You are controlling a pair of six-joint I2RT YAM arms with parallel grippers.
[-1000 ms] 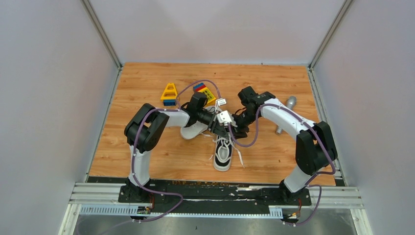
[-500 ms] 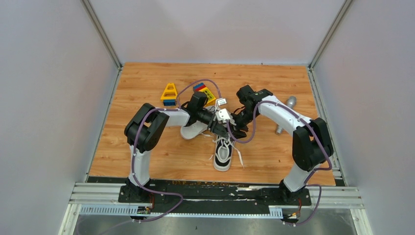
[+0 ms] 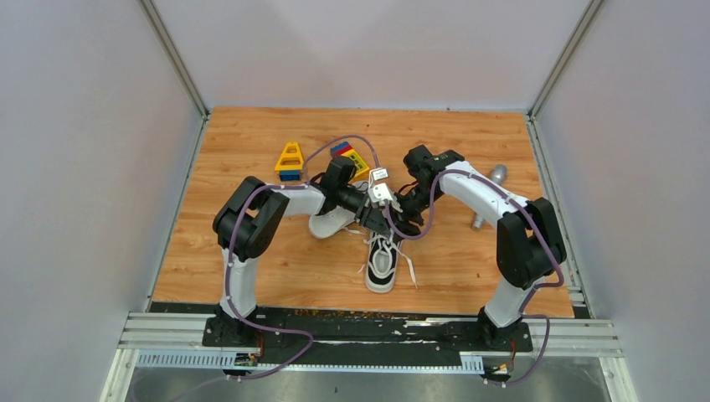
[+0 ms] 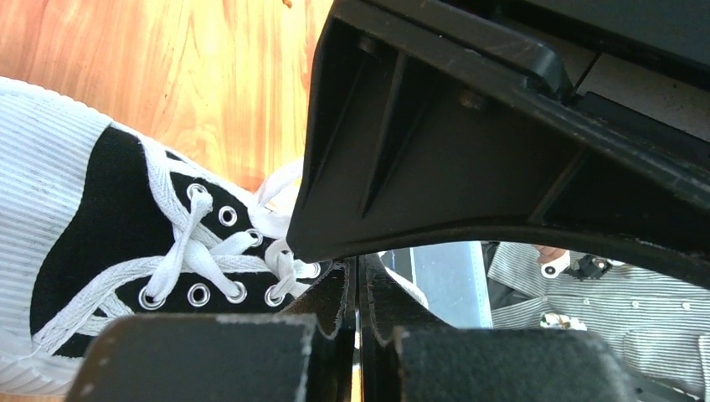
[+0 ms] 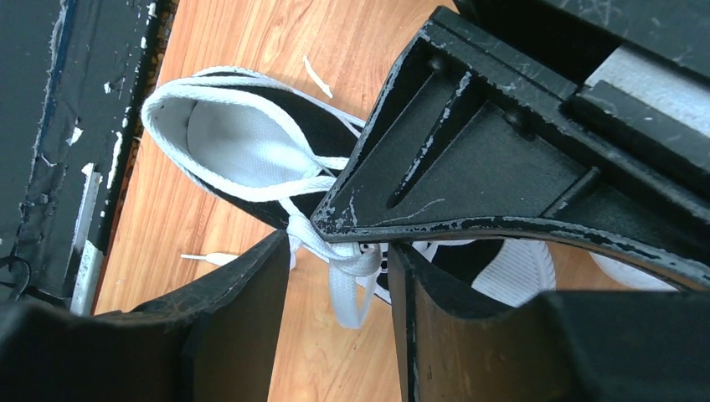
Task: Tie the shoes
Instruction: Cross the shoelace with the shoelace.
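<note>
Right claw [image 3: 404,224] nudged leftward, meeting left claw [image 3: 387,224], above shoe [image 3: 381,265]

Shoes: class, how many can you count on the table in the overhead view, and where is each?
2. The upright shoe sits between the arms, heel toward their bases; the tipped shoe lies to its left, white underside showing, partly hidden under the left arm.

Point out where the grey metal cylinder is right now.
Top view: the grey metal cylinder lies at the right of the table, near the right wall, its middle hidden under the right arm.
</note>
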